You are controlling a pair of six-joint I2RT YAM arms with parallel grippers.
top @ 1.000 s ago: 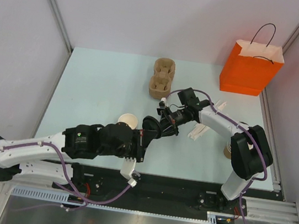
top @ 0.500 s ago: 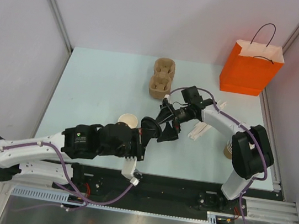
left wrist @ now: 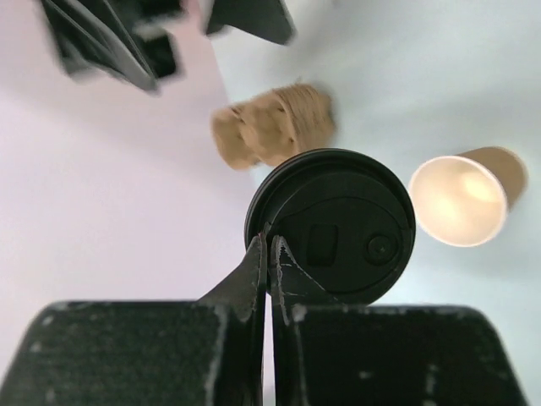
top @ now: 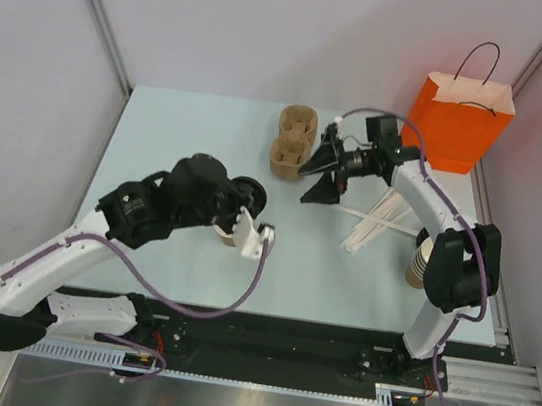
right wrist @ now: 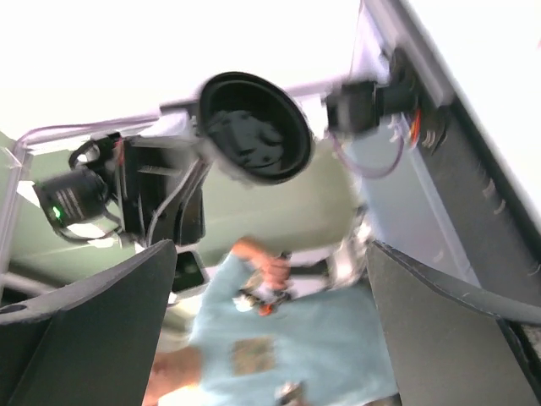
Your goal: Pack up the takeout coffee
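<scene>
Fingers of the left gripper, nearest the arm bases, are pressed together on the rim of the round black plastic lid, pinching it off the table with its top face toward the left wrist camera; the small tan kraft-paper cup stands lidless and open-mouthed on the pale blue table, just beside the lid and partly hidden under the left wrist in the top view; cup and lid are apart, and both are well short of the carrier; to the right, a stack of lidless tan paper cups stands close against the right arm, with white flat sticks lying just beyond it; farther back the right gripper hangs above the table, its fingers spread wide with nothing between them, turned toward the lid's hollow underside; just behind and left of it sits the brown moulded-pulp two-cup carrier; an orange paper bag with black cord handles stands upright at the far right corner.
</scene>
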